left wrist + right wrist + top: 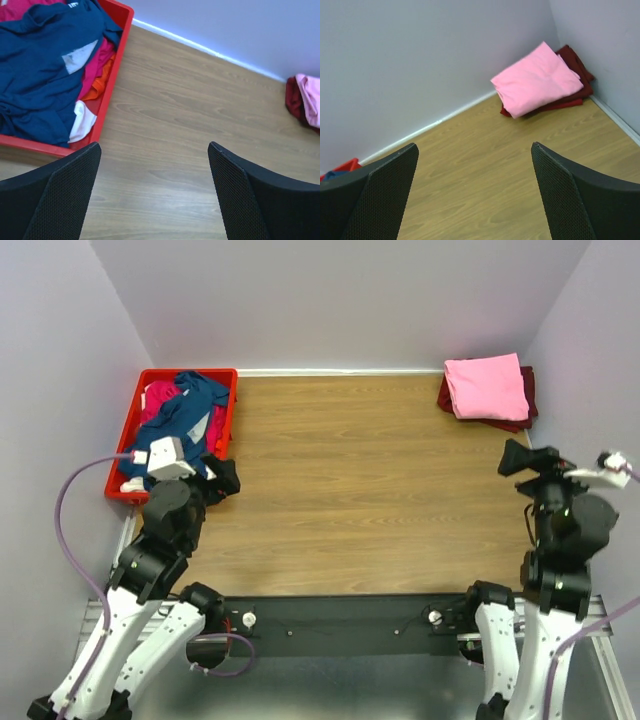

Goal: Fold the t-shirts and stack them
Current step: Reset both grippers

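Note:
A folded light pink t-shirt [487,387] [536,80] lies on top of a folded dark maroon t-shirt [527,392] [576,62] in the table's far right corner. A crumpled navy blue t-shirt [190,410] [40,65] fills the red crate [231,403] [114,70] at the far left, over a magenta t-shirt [157,400] [22,7]. My left gripper [227,478] [154,150] hangs open just right of the crate, holding nothing. Over the table's right side my right gripper [514,458] [475,150] is open and empty, a little in front of the stack.
The wooden table [360,490] is walled in by pale walls behind and at both sides. Orange and white cloth [95,90] also shows in the crate under the navy shirt. The arms' bases sit on a black rail [340,625] at the near edge.

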### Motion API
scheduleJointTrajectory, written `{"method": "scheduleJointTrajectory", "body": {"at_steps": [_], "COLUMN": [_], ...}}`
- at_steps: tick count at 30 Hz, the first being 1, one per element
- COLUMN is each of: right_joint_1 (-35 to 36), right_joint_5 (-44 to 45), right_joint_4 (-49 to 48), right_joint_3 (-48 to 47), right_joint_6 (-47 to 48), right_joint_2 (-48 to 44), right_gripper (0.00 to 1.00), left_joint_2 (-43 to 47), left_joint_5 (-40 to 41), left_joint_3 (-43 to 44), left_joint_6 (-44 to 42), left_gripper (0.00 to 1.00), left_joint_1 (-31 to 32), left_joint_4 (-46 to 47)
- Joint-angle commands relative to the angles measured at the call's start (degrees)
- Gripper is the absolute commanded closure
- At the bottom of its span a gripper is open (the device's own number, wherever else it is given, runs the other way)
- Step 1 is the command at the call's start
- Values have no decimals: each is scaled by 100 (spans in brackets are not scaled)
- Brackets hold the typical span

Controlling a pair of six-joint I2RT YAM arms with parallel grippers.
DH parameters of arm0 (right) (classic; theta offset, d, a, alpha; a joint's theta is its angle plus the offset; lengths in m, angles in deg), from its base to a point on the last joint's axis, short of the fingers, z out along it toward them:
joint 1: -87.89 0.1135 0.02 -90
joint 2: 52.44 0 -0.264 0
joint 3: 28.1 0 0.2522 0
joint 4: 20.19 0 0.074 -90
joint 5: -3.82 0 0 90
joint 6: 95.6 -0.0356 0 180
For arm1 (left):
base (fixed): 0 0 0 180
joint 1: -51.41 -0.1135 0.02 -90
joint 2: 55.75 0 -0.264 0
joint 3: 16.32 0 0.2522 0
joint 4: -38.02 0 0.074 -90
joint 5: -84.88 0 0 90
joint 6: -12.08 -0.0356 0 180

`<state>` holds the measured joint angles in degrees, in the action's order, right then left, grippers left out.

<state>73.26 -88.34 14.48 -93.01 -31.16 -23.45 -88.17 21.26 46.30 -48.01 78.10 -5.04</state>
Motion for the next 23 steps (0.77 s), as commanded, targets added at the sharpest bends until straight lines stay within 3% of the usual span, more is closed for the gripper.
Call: {"method": "scheduleJointTrajectory", "body": {"at_steps": [1,10,23], "right_joint_1": [-13,30,268], "right_joint_5": [-241,-339,30], "right_joint_4": [309,449,485], "right_joint_3": [781,862,1028], "right_joint_6": [-291,-19,-28], "right_joint_2": [-771,-1010,-1080], "right_gripper": [0,0,0], "left_joint_2": [656,1660,1397], "left_joint_5": [622,1178,888], "left_joint_3": [-595,-1466,-1898], "left_joint_6": [383,938,1351], "left_gripper": [4,4,4], "left_joint_1": [-33,-24,-33], "left_joint_4": [643,1347,2024]}}
